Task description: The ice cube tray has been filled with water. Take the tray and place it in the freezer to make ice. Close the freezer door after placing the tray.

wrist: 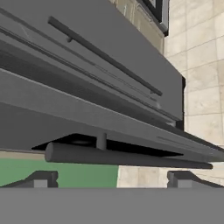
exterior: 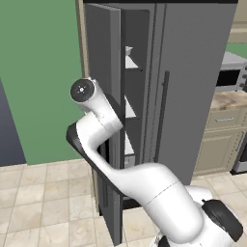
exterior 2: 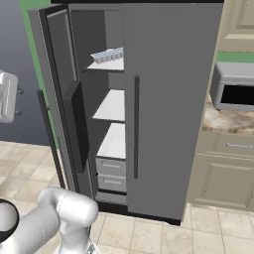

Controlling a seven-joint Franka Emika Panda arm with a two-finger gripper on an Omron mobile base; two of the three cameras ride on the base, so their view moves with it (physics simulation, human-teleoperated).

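Ice cube tray (exterior 2: pixel 107 55) on freezer (exterior 2: pixel 111 106) top shelf; end effector (wrist: pixel 109 180) wide, empty by freezer door (exterior: pixel 102 96) handle (wrist: pixel 127 156) — next push it shut

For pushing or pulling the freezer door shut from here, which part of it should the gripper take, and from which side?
Take the long bar handle on the freezer door, from the door's outer face. It stands off the panel on posts, and the open gripper already faces it with its fingertips spread along the bar's length.
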